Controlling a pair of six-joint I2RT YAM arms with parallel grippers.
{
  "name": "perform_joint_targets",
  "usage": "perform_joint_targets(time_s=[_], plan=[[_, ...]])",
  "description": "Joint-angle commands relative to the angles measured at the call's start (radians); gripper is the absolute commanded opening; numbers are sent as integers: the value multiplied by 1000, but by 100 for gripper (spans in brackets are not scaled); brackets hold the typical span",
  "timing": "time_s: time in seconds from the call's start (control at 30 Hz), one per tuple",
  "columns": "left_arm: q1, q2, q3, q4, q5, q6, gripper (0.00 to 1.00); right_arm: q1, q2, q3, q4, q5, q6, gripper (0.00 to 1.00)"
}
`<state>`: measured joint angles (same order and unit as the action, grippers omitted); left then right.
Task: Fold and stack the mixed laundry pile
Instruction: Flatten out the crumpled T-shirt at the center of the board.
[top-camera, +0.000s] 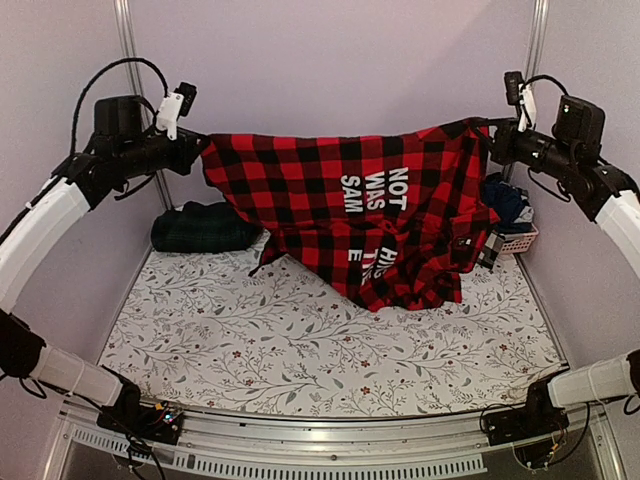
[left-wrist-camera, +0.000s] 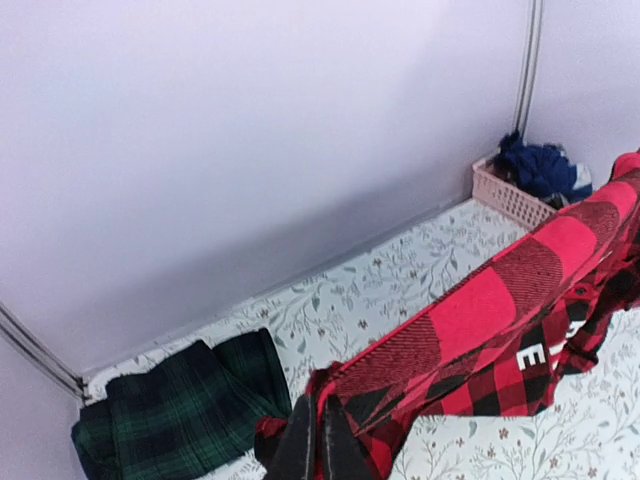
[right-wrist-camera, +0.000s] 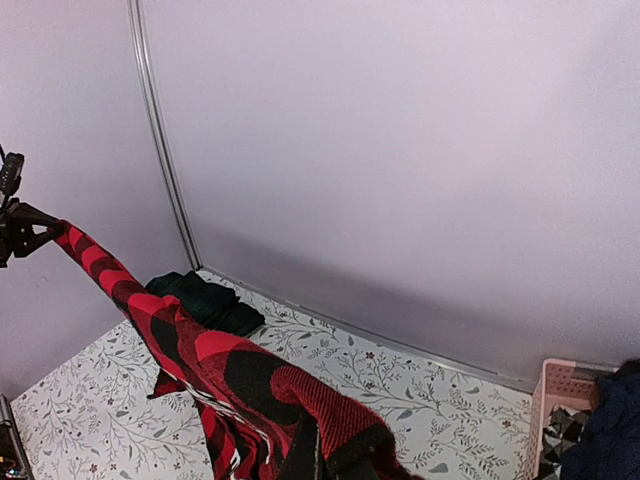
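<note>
While each pincer is pressed tight on cloth, the left gripper (top-camera: 200, 148) pinches one top corner of the red-and-black checked flannel shirt (top-camera: 330, 195) at ten o'clock and the right gripper (top-camera: 492, 135) pinches the other at two o'clock. The shirt hangs spread between them, its low tip touching the leaf-patterned table cloth (top-camera: 300, 350). A folded dark green tartan piece (top-camera: 205, 228) lies at ten o'clock, and navy clothes (top-camera: 505, 198) sit in the pink basket (top-camera: 518, 242) at two o'clock.
</note>
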<state>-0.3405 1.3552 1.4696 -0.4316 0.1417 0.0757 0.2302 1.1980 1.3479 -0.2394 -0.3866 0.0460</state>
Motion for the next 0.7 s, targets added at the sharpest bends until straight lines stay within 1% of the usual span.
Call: perform_joint_targets(time_s=[0.0, 0.23, 0.33, 0.43, 0.53, 0.67], plan=[[-4, -122, 59, 151, -39, -27, 0, -6, 10, 177, -38, -28, -69, 0], [-20, -279, 106, 190, 192, -61, 0, -5, -23, 405, -156, -238, -101, 0], [-30, -310, 129, 190, 280, -73, 0, -4, -50, 458, -170, -327, -81, 0], [-42, -315, 171, 189, 343, -102, 0, -4, -62, 495, -171, -361, -51, 0], [-44, -299, 207, 185, 317, -122, 0, -4, -71, 490, -142, -353, -5, 0], [-43, -279, 222, 207, 186, -143, 0, -4, -65, 488, -90, -268, 0, 0]])
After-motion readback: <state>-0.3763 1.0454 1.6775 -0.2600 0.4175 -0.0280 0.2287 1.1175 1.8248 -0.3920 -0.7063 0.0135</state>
